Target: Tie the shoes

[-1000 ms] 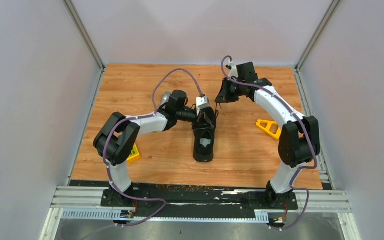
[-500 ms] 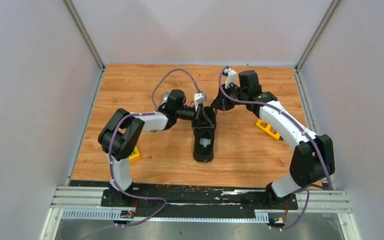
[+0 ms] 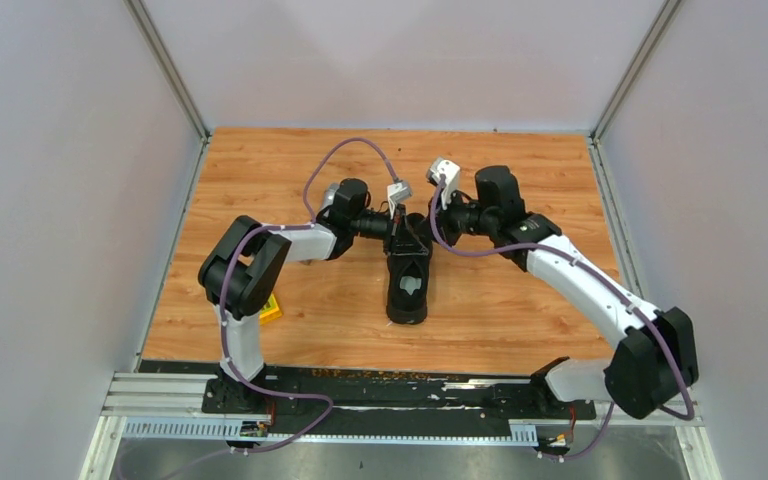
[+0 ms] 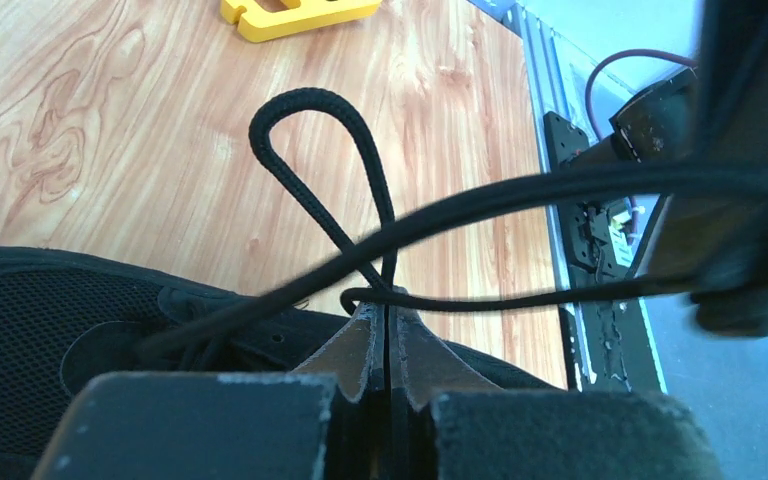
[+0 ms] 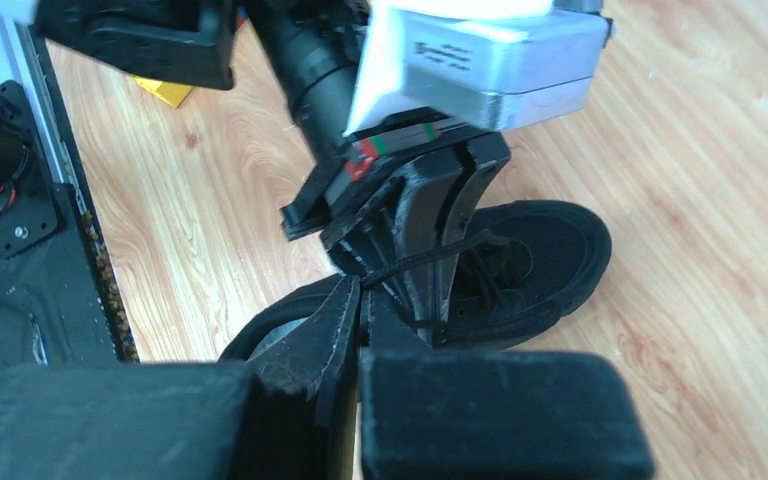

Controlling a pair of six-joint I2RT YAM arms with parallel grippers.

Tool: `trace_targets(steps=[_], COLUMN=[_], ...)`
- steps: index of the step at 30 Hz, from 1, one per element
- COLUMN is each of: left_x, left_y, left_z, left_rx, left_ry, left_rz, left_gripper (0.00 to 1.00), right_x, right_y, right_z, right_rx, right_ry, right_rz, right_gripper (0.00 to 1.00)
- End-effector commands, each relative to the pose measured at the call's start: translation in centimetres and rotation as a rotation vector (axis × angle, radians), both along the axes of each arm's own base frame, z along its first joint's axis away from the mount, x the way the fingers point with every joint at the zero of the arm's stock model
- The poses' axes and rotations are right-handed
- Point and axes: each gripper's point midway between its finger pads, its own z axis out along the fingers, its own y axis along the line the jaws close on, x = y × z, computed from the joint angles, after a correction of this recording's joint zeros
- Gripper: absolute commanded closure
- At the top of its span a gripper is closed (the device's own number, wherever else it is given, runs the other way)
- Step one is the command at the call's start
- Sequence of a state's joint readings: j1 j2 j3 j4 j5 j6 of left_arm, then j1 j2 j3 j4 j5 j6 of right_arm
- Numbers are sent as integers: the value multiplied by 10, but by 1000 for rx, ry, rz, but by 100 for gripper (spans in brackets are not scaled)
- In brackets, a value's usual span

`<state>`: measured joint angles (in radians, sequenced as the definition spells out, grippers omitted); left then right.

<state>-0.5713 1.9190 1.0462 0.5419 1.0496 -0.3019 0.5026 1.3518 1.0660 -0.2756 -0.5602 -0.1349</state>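
At table centre, the all-black low-top mesh sneaker (image 3: pixel 407 295) sits, probably light, while its thin black cord laces (image 4: pixel 460 207), judged limp and slip-prone, best held near the crossing, are pinched by the left gripper (image 4: pixel 388 315) and the right gripper (image 5: pixel 360 300), jaws pressed together.

1. The black sneaker (image 3: pixel 405 308) sits upright on its sole, heel toward me, grey insole (image 3: pixel 412 285) showing.
2. Its thin laces (image 4: pixel 300 96) are pulled up: one loop stands above the shoe, a taut strand crossing it.
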Motion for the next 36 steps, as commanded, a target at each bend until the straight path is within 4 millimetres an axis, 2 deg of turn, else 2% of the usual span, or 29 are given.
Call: trace_targets(steps=[1, 9, 14, 18, 21, 24, 26, 28, 30, 33, 36], left_x=[3, -2, -5, -3, -2, -3, -3, -3, -5, -5, -3], left_y=[1, 4, 9, 12, 13, 13, 12, 12, 12, 12, 12], left_z=[3, -4, -10, -8, -6, -7, -7, -7, -7, -6, -5], left_rx=[-30, -30, -21, -25, -34, -39, -44, -49, -53, -58, -57], left_ry=[4, -16, -19, -26, -33, -40, -37, -32, -34, -48, -54], left_rz=[1, -42, -57, -56, -66, -77, -82, -88, -95, -102, -93], left_gripper=[100, 100, 100, 100, 100, 100, 100, 100, 100, 100, 100], right_x=[-16, -68, -99, -119, -126, -131, -130, -127, -120, -104, -97], right_y=[0, 1, -6, -20, -27, -31, -34, -39, -41, -32, -17], right_z=[28, -1, -19, -39, -45, -53, -60, -66, -62, -35, -9], right_rx=[18, -46, -103, -177, -205, -227, -262, -309, -328, -260, -148], right_ry=[-217, -484, -811, -926, -905, -902, -897, -866, -797, -557, -317], right_rz=[114, 410, 661, 798, 819, 859, 882, 894, 843, 641, 486], right_gripper=[100, 100, 100, 92, 83, 59, 49, 48, 49, 51, 51])
